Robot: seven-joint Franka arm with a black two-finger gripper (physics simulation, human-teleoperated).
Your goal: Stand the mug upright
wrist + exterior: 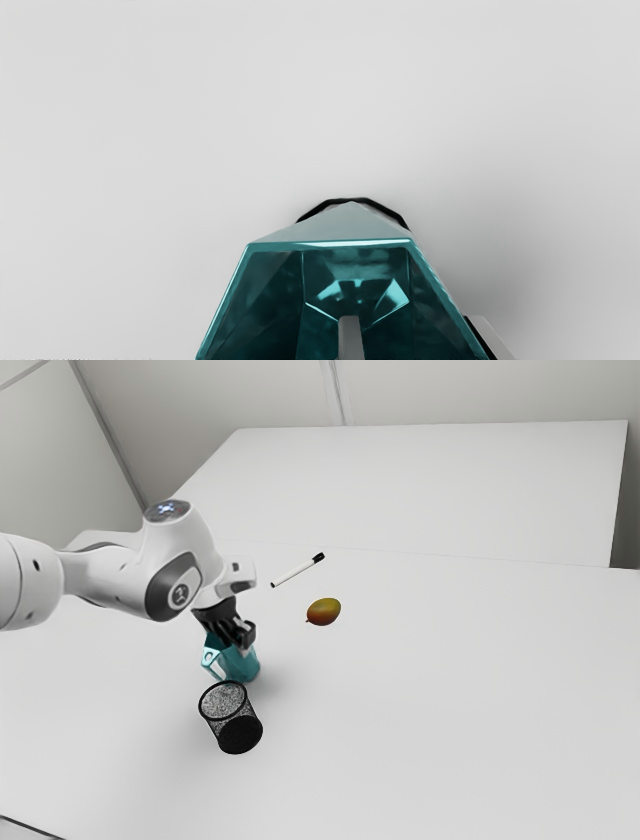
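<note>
Exterior view, teal mug (241, 666) beneath the black gripper (237, 640), near the mesh cup (230, 718), the two fingers apart, one within the mug's open mouth, the other outside its wall

Bright, diffuse light softly shadows the table (450, 700) and glints inside the mug (395, 295).

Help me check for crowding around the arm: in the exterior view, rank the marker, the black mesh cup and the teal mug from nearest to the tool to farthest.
1. Teal mug, right at the tool.
2. Black mesh cup, next to the mug, on the camera's side.
3. Marker, farther back, toward the exterior view's right.
</note>
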